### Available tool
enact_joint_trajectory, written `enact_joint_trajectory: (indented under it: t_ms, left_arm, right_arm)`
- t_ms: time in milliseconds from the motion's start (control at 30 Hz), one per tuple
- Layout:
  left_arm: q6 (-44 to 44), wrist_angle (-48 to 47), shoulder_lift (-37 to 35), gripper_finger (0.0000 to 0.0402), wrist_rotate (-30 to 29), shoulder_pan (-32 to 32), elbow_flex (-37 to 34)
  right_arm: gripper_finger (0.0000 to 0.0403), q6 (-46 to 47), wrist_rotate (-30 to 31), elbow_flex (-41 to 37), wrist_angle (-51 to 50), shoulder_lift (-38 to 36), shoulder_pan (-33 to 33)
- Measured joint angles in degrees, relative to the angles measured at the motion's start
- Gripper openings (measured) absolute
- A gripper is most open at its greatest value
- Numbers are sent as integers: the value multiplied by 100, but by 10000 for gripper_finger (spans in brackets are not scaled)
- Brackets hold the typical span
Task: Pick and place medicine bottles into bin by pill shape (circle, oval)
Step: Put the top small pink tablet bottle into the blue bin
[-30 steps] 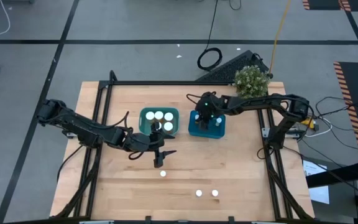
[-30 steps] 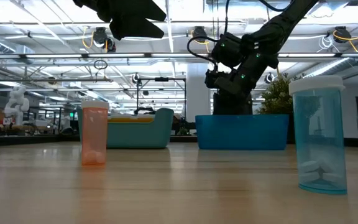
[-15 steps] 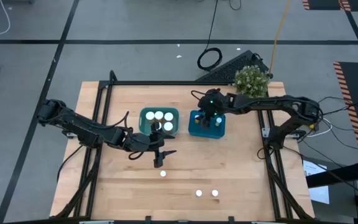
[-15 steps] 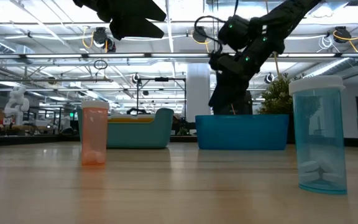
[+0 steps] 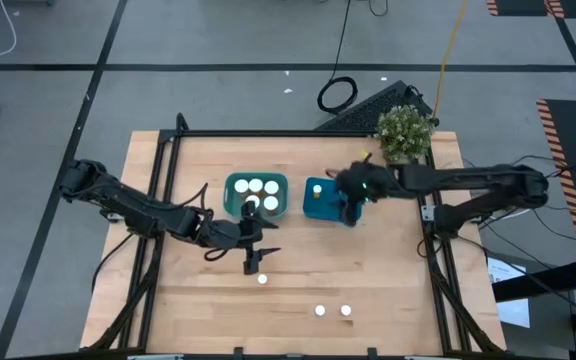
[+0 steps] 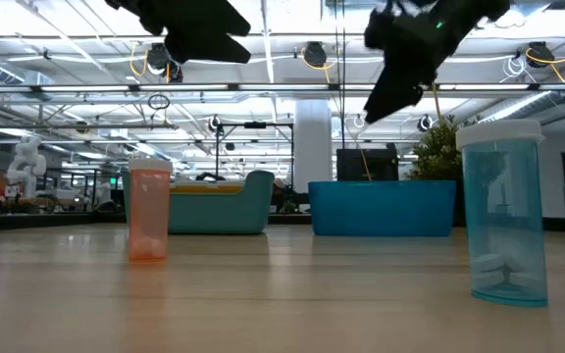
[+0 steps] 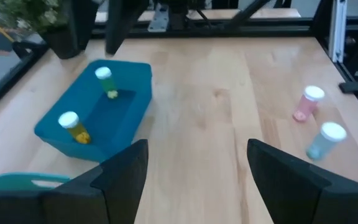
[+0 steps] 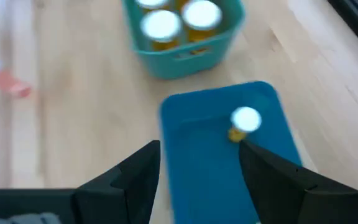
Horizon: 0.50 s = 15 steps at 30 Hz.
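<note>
Three white-capped medicine bottles stand loose on the table: one (image 5: pixel 262 279) just near-side of my left gripper (image 5: pixel 253 254), and a pink one (image 7: pixel 307 102) and a blue one (image 7: pixel 328 140) nearer the front edge. The teal bin (image 5: pixel 256 207) holds several bottles. Two stand in the blue bin (image 5: pixel 313 205), as the left wrist view shows (image 7: pixel 103 73) (image 7: pixel 68 119). My left gripper (image 7: pixel 194 180) hangs open above bare table. Above the blue bin's right end, my right gripper (image 8: pixel 197 186) hovers open and holds nothing.
A potted plant (image 5: pixel 405 130) stands at the table's far right corner. A black frame (image 5: pixel 298 133) runs along the table's edges. In the low view an orange bottle (image 6: pixel 149 209) stands left and a blue one (image 6: pixel 503 211) close at right.
My right gripper has risen out of the blue bin, where it reached down a second ago, and has moved toward the table's right edge, now well above the bin's rim.
</note>
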Motion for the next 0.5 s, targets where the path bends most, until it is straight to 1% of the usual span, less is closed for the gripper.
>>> enact_joint_trajectory:
  t_ms: [167, 267, 367, 500]
  left_arm:
    - [-208, -301, 0, 273, 16, -302, 0]
    - [-369, -446, 0, 273, 13, -518, 0]
    - [-630, -637, 0, 273, -23, -784, 0]
    - [-1008, -982, 0, 273, -383, -1231, 0]
  right_arm:
    - [212, 60, 533, 0, -127, -275, 969]
    - [212, 46, 821, 0, -133, -326, 1425]
    - [212, 1, 949, 0, -137, -329, 1741]
    - [212, -74, 948, 0, -140, -329, 1966]
